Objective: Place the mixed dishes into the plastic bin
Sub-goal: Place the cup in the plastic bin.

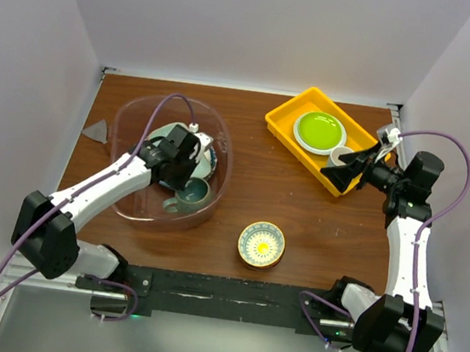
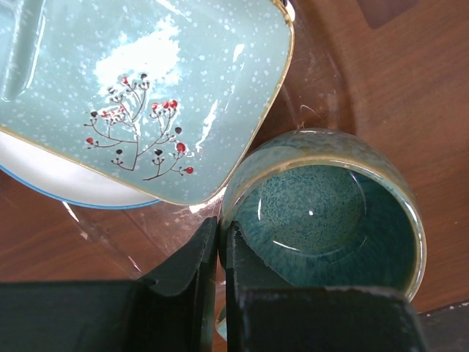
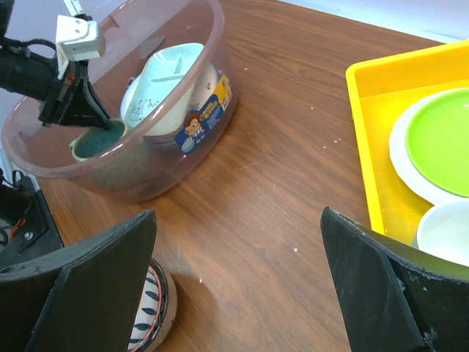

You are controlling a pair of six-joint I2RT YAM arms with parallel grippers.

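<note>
The plastic bin stands on the left of the table and holds several dishes. Inside it lies a pale mint squarish dish with a red-berry twig pattern, resting on a white plate. Beside them sits the teal mug. My left gripper reaches into the bin and is shut on the mug's rim, one finger inside and one outside. A small patterned bowl stands on the table to the right of the bin, near the front edge. My right gripper hovers open and holds nothing, by the yellow tray.
At the back right, a yellow tray holds a lime-green plate and a small white cup. A grey triangular scrap lies left of the bin. White walls close in three sides of the table.
</note>
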